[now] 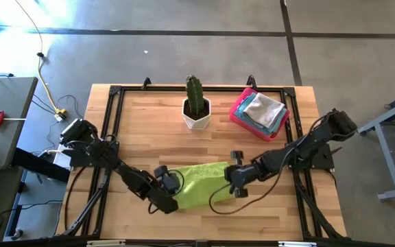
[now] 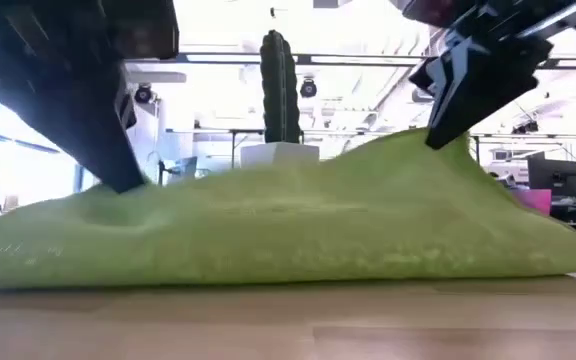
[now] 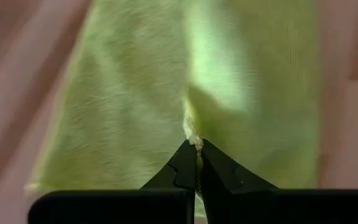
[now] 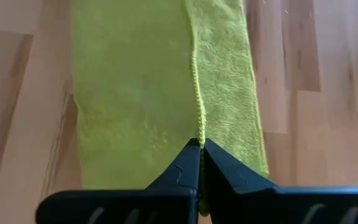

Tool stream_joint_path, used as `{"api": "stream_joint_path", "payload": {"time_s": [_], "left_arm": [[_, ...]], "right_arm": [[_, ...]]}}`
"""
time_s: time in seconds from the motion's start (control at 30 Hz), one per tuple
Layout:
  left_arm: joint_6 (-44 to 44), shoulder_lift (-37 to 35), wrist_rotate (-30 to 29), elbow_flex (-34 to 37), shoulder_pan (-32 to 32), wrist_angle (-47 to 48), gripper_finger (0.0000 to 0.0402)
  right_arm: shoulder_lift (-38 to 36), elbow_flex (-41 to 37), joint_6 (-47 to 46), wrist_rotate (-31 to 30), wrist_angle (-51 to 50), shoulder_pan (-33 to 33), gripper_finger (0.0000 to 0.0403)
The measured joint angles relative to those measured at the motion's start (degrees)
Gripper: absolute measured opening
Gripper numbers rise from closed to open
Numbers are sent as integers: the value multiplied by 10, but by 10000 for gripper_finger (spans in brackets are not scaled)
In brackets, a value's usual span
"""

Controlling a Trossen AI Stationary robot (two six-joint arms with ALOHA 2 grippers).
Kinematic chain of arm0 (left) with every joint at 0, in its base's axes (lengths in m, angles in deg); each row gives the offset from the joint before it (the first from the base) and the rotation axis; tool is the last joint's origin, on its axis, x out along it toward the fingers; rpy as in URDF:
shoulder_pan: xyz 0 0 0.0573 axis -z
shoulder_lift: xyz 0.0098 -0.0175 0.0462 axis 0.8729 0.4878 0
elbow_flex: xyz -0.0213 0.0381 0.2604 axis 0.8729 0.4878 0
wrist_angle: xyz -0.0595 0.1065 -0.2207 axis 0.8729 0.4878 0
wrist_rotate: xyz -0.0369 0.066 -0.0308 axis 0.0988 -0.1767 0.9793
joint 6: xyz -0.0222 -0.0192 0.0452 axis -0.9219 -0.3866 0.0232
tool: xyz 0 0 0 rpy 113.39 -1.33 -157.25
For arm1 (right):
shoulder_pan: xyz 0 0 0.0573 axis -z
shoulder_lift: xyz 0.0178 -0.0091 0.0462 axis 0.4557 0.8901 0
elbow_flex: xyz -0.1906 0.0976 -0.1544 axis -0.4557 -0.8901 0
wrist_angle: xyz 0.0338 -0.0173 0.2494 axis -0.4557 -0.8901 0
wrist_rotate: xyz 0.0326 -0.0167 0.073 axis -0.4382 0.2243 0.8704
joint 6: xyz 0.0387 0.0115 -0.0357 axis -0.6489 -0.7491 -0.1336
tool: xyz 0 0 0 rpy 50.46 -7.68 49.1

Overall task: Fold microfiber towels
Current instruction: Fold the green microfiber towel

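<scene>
Lime green towel (image 1: 196,184) lies at the table's (image 1: 266,213) front centre, mid-fold. Left gripper (image 1: 168,194) and right gripper (image 1: 234,180) each pinch its hem, fully closed. Folded towels (image 1: 265,111) fill the pink tray (image 1: 238,111).

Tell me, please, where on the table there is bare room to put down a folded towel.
Bare wood lies left of the potted cactus, and between the cactus and the lime green towel. Also the front right corner of the table. Crowded: the pink tray with its stacked towels, and the front middle, where left pincer and right pincer pinch the green towel.
</scene>
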Motion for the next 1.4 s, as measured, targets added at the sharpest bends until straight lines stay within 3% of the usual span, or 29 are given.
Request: {"api": "stream_joint_path", "payload": {"time_s": [0.27, 0.43, 0.73, 0.9, 1.03, 1.2, 1.4], "left_arm": [[15, 0, -43, 0, -34, 59, 1], [14, 0, -44, 0, -39, 81, 1], [20, 0, -94, -1, -31, 88, 1], [21, 0, -134, -27, -31, 148, 1], [10, 0, -116, -29, -41, 166, 1], [7, 4, -87, -29, -51, 170, 1], [7, 4, -88, -29, -61, 173, 1]], "right_arm": [[31, 0, 1, 58, -2, 50, 0], [52, 0, 29, 33, 0, 74, 0], [51, 1, 30, 24, -17, 88, 0], [51, 1, 30, -6, -28, 89, 0], [51, 1, 30, -36, -28, 98, 0], [52, 1, 30, -11, -29, 108, 5], [52, 1, 27, 9, -31, 111, 65]]}}
